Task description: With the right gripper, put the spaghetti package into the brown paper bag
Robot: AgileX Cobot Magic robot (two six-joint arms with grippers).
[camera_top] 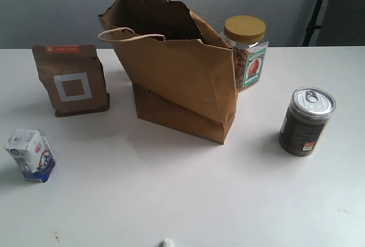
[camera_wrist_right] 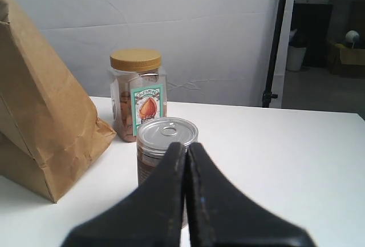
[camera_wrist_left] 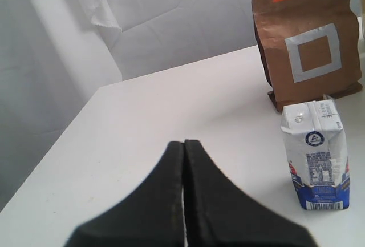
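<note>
The brown paper bag (camera_top: 177,81) stands open and leaning at the middle of the white table, its twisted handles up; its side shows in the right wrist view (camera_wrist_right: 45,104). No spaghetti package shows in any view; the bag's inside is hidden. My right gripper (camera_wrist_right: 186,145) is shut with nothing between its black fingers, just in front of a silver-topped can (camera_wrist_right: 165,144). My left gripper (camera_wrist_left: 184,142) is shut and empty too, near a small milk carton (camera_wrist_left: 316,156). Neither gripper appears in the exterior view.
A small brown pouch with a white square label (camera_top: 71,79) stands left of the bag. A yellow-lidded jar (camera_top: 246,53) stands behind the bag's right side. The dark can (camera_top: 305,121) stands at the right, the milk carton (camera_top: 31,154) at the front left.
</note>
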